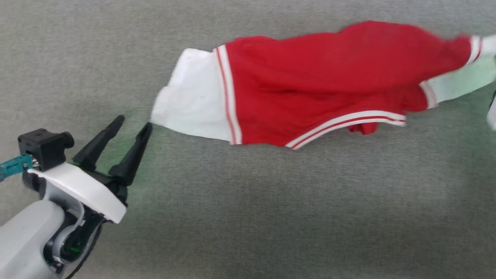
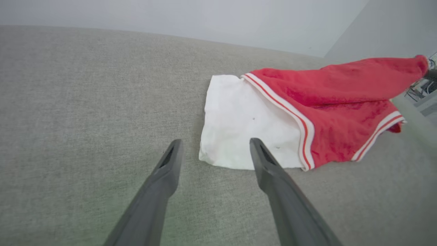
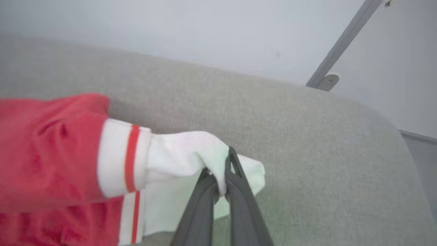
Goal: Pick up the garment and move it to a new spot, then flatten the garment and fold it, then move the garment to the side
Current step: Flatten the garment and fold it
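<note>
Two claws share one piece of cloth here. The garment [image 1: 310, 85], a red jersey shirt with white sleeves and red-and-white striped trim, lies stretched crosswise on the grey fabric-covered bench [image 1: 271, 217]. It is rumpled, and its red body lifts off the surface toward the robot's right. The right claw [image 3: 222, 171] is clamped tight on the white cloth of the sleeve [image 3: 184, 153] at that end. The fabric is pinched between its two dark fingers and bunched over their tips, just above the bench. The opposite sleeve [image 1: 190, 100] lies flat on the bench at the garment's left end. The left claw [image 1: 134, 121] stands spread wide and holds nothing. Its fingertips point toward that flat sleeve, the nearer tip just beside the sleeve's lower corner; whether it touches the cloth cannot be told. In the left wrist view one finger [image 2: 273, 177] overlaps the sleeve's near edge. The striped hem [image 1: 348, 123] runs along the side facing the robot. The garment's right end is blurred in the head view.
</note>
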